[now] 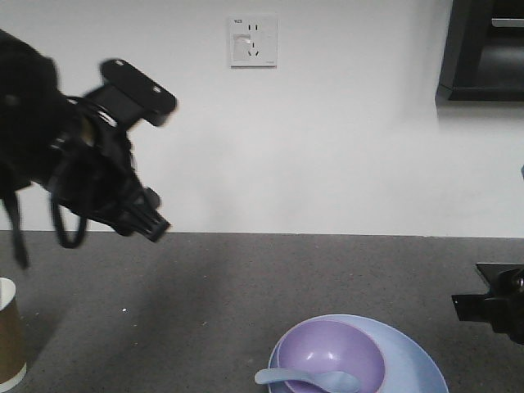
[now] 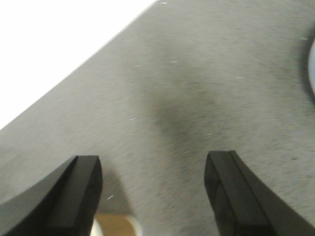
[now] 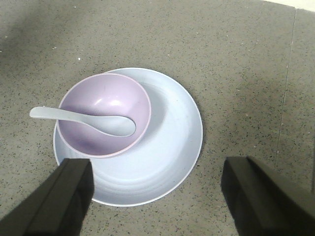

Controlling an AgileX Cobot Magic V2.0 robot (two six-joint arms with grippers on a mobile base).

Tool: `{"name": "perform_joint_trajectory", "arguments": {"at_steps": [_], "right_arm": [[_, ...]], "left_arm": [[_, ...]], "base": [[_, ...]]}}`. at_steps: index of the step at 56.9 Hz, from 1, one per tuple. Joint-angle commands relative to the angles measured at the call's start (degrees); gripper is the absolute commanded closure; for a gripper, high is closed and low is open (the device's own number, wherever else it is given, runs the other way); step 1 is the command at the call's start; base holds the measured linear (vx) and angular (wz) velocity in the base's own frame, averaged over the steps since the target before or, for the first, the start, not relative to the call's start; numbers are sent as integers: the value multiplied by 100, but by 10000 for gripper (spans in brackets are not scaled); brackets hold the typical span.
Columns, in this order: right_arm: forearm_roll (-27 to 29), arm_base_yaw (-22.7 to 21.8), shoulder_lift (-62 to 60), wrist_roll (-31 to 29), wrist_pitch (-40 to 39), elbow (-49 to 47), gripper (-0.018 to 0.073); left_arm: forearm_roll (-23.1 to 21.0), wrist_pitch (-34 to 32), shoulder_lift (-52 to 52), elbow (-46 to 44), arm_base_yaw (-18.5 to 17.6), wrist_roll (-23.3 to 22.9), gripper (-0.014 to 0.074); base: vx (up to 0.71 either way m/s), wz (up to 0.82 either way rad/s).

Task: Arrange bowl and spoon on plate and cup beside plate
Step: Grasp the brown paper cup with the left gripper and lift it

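Front view: bowl (image 1: 327, 352) with spoon (image 1: 307, 379) inside sits on plate (image 1: 413, 360) at 5 o'clock. That part is done. Cup (image 1: 10, 344) stands well apart at 8 o'clock and is not yet moved.
Left wrist view: left gripper (image 2: 152, 172) spread apart, empty, probably over the blurred cup rim.
Right wrist view: right gripper (image 3: 157, 182) spread apart, empty, off to the right of the plate.

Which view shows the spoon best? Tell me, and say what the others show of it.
The right wrist view: it looks down on the whole spoon, scoop inside the bowl, handle overhanging the rim. The front view catches the spoon low and side-on, at the frame's bottom edge. The left wrist view shows none of it.
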Motion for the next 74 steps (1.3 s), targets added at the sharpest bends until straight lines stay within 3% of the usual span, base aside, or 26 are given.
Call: {"name": "perform_joint_trajectory", "arguments": {"at_steps": [1,11,16,24,36,56,67,74], "right_arm": [[22,-7,-87,-58,-358,-151,-22],[26,-7,-87,-58,-346,-151,-22],[26,-7,-87,-58,-341,-151,-22],[26,-7,-87,-58,-335,-151,-22],[26,-7,-87,-58,-321,-151,-22],[26,-7,-87,-58,-328,-151,-22],[26,-7,-87,-58,-333,-151,-22],[26,-7,-87,-58,-340,-151,-22]], "left_arm": [[378,-38,-540,224,456,-123,37],[372,-264,-839,1255,1293,-144,37],[372,-542,-825,1798,1513,112,37],[372,-1011,-787,2491,1818,97,37],[162,-1704,-736,2958,2104,53,37],[-77,-1964,-180,2961,2299,65,69],[-82,-2016,71,2961,2299,65,176],[-87,-2018,114,2949,2299,51,374]], "base": [[0,0],[0,0],[0,0],[0,0],[0,0],[0,0],[0,0],[0,0]]}}
